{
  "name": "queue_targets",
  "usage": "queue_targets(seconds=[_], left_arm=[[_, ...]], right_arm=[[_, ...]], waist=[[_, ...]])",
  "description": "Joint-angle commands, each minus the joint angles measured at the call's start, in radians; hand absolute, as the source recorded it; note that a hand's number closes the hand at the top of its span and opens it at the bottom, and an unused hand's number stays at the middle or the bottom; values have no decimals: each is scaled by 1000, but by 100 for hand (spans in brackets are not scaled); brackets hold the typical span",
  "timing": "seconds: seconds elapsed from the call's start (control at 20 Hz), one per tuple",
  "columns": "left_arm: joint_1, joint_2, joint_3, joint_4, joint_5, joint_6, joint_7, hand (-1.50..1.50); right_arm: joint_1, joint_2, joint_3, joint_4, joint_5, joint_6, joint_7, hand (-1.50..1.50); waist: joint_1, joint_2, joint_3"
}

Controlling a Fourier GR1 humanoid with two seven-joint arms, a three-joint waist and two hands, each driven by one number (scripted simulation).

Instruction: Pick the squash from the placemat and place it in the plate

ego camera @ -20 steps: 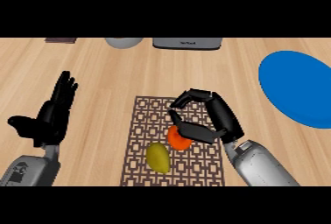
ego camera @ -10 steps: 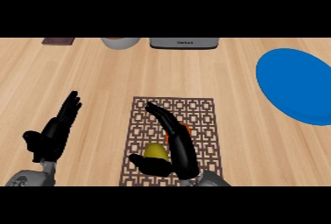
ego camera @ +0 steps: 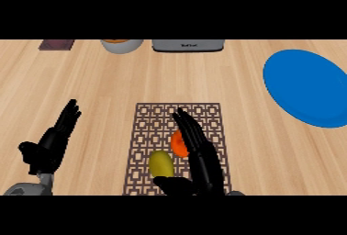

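A yellow squash (ego camera: 161, 164) lies on the brown patterned placemat (ego camera: 153, 123) near the lower middle of the head view. Right beside it is an orange item (ego camera: 179, 143), partly hidden by my right hand (ego camera: 199, 158). That hand stands on edge over the mat with straight fingers, open, its thumb (ego camera: 173, 183) just below the squash. Nothing is held. The blue plate (ego camera: 309, 87) sits at the right edge, well away from the mat. My left hand (ego camera: 51, 146) rests open at the lower left, fingers up.
Along the far edge of the wooden counter stand a grey bowl (ego camera: 122, 45), a grey toaster-like appliance (ego camera: 187, 45) and a dark flat object (ego camera: 57, 44). Bare wood lies between the mat and the plate.
My right hand went from curled above the orange item to straight and low over the mat, ending beside the squash. The view shifted slightly; the left hand stayed open.
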Motion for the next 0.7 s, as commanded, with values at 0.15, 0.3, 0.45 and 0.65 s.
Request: queue_targets(seconds=[0.15, 0.3, 0.45, 0.65], left_arm=[[-15, -31, -14, -2, -23, 29, 24, 0], [31, 6, 18, -12, 4, -33, -20, 0], [-16, -19, 9, -8, -26, -14, 19, 0], [-22, -51, 5, 16, -62, 1, 4, 0]], right_arm=[[-72, -128, -16, -125, 102, 371, 369, -150], [-67, -123, 11, -175, 111, 496, 495, -150], [-56, -113, -20, -284, 93, 601, 584, -150], [-77, -23, -25, -212, 116, 678, 667, -150]], waist=[[-7, -2, -1], [8, 1, 0], [8, 4, 2], [13, 7, 2]])
